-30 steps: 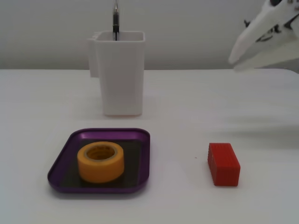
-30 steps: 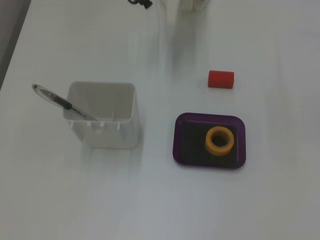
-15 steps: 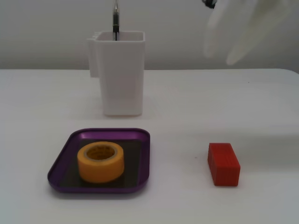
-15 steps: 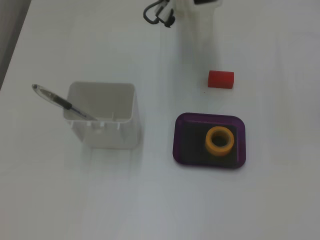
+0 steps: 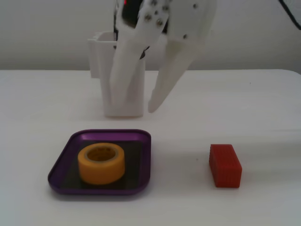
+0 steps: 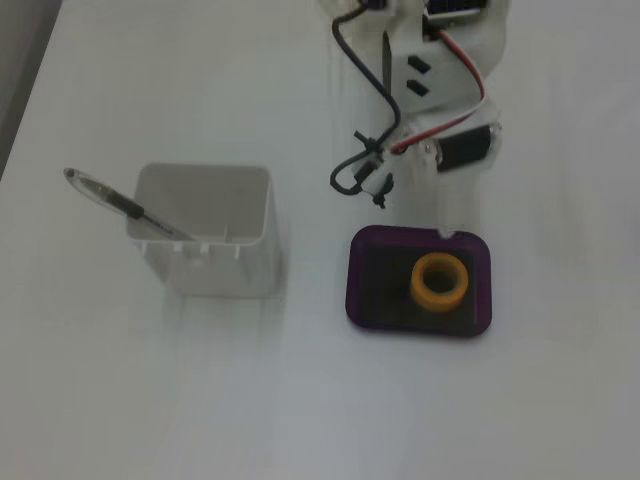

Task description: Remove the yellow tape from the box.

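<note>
The yellow tape (image 5: 101,163) is a thick orange-yellow roll lying flat inside the box (image 5: 141,162), a shallow purple tray, at the lower left of a fixed view. In the other fixed view the tape (image 6: 441,281) lies in the right half of the box (image 6: 368,285). My gripper (image 5: 134,108) hangs fingers down above the table, behind the box and a little to its right. Its two white fingers are spread apart and hold nothing. They do not touch the tape. From above, the arm (image 6: 430,100) stands just beyond the box's far rim, and a white fingertip shows at that rim.
A tall white container (image 5: 101,52) stands behind the gripper. In the other fixed view the container (image 6: 205,235) is left of the box and holds a pen (image 6: 120,203). A red ribbed block (image 5: 225,165) lies on the white table right of the box.
</note>
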Motion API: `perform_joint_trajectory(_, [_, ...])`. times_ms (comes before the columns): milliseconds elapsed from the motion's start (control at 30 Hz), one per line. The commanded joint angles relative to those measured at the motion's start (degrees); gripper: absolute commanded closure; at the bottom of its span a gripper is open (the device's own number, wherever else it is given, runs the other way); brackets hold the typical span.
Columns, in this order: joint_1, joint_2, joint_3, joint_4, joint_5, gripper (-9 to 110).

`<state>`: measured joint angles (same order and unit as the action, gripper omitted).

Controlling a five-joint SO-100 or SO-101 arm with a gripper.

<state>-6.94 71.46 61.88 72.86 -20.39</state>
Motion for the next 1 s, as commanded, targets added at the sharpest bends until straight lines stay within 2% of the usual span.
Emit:
perform_joint_trajectory(0, [0.18, -3.08, -6.68, 0.53, 0.44, 87])
perform_joint_trajectory(367, [0.26, -11.07, -9.93, -0.26, 0.35, 87])
perform_joint_trajectory(967, [0.26, -14.77, -9.93, -4.83, 0.26, 91])
